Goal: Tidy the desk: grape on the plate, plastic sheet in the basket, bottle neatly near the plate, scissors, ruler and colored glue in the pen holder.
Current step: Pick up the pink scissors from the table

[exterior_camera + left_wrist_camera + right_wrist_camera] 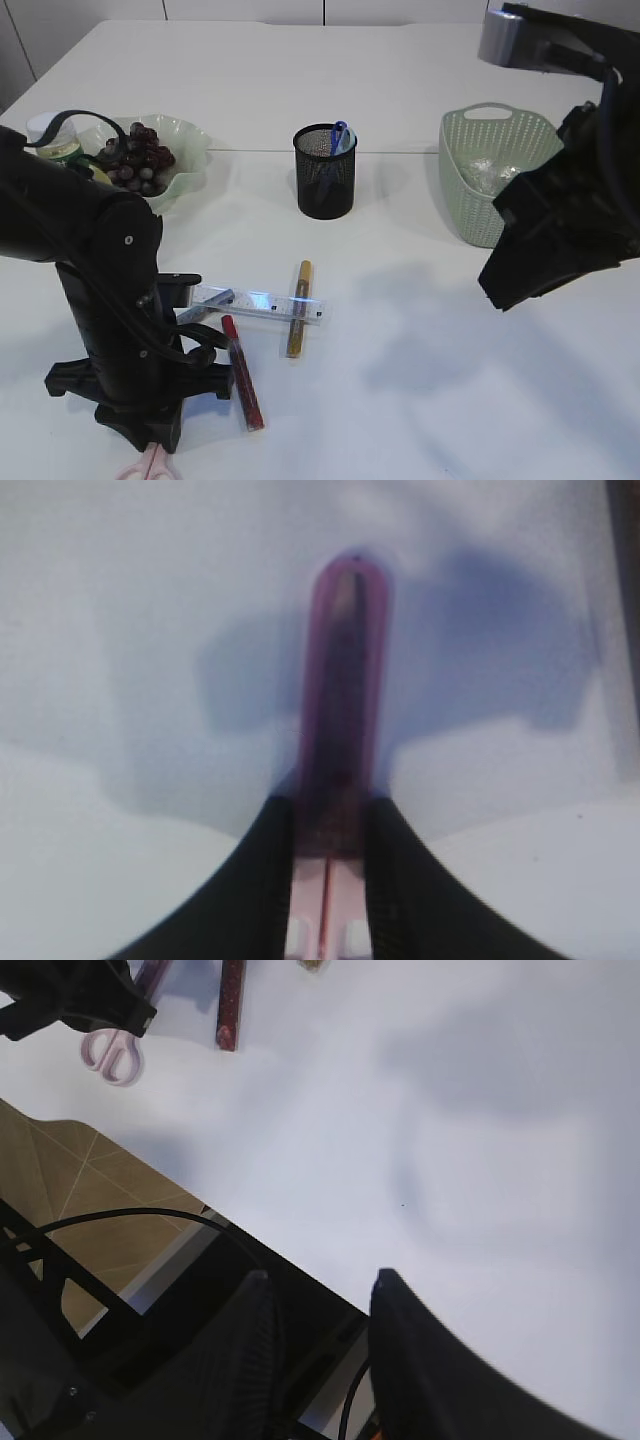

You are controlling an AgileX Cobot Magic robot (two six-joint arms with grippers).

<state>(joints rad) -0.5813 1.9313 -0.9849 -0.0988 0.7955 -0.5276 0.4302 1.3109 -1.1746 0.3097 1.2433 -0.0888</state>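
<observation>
Scissors (338, 720) sit between your left gripper's (330, 880) jaws, which look closed on them, though that wrist view is blurred. They lie at the table's near edge, pink handles (143, 466) poking out. Lift straight up, keep the blades down, then carry to the holder (324, 171). Your right gripper (318, 1295) hangs open, empty.
</observation>
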